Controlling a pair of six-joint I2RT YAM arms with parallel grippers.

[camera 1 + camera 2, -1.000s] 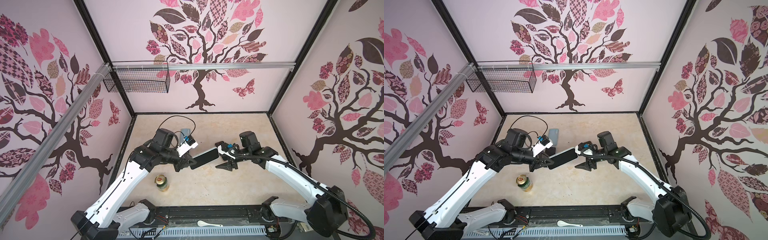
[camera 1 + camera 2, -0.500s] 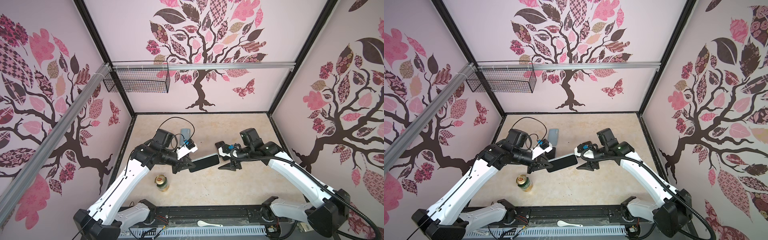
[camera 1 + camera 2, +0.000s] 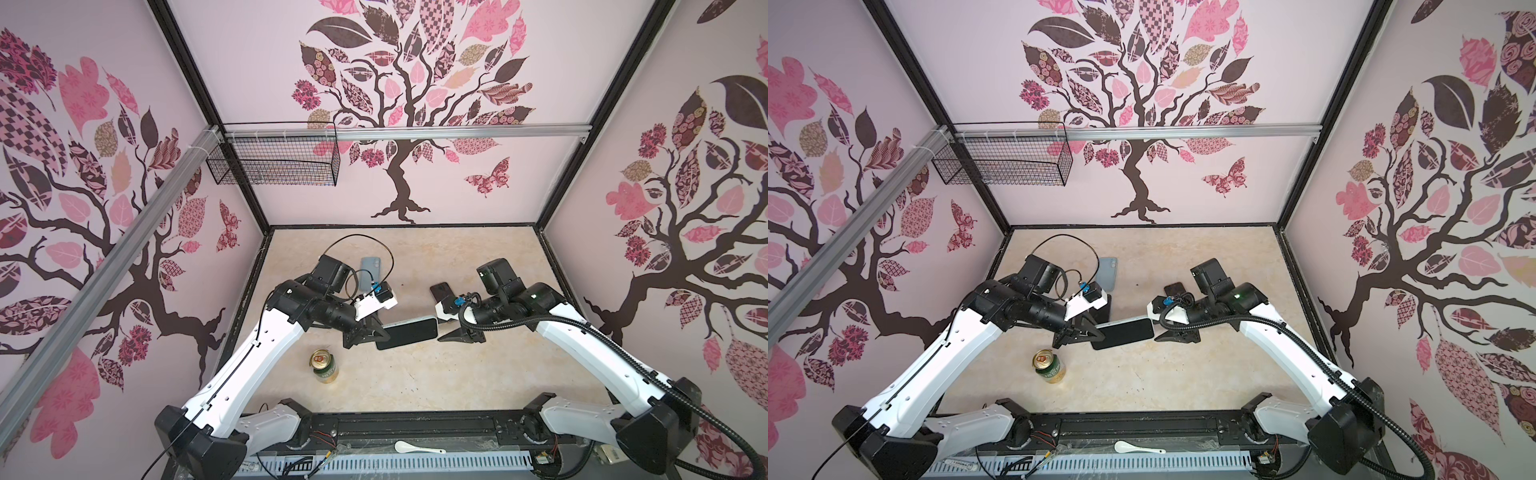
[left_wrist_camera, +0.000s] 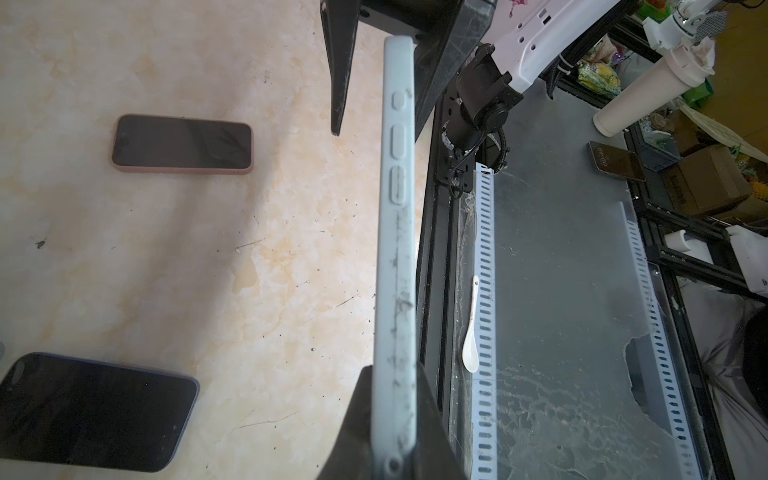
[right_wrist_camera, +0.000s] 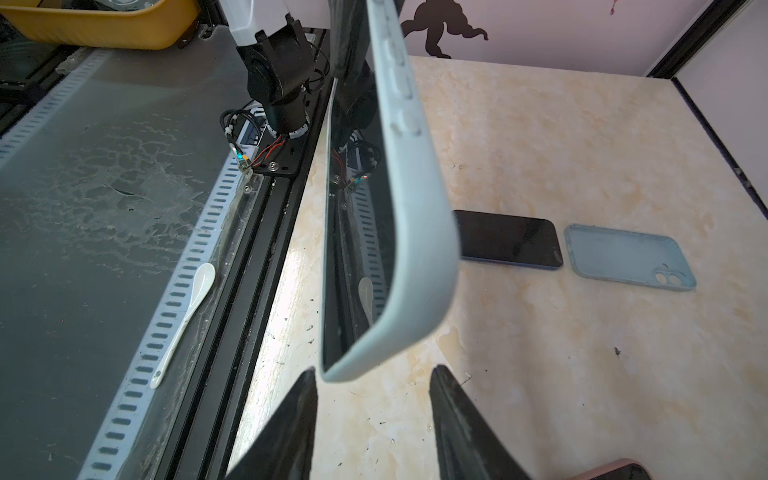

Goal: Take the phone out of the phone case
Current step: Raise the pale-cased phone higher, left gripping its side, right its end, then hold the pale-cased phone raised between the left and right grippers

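The left end effector (image 3: 371, 335) clamps the cased phone (image 3: 409, 332) aloft, and the right end effector (image 3: 448, 336), jaws apart around its free end, looks ready to close and peel the case (image 5: 419, 257) off.

Your left gripper (image 3: 1096, 331) pinches one end of the dark phone (image 3: 1124, 333). Your right gripper (image 3: 1158, 336) sits just beside its other end, jaws apart. A green can (image 3: 1050, 365) stands near your left jaws, not touching.
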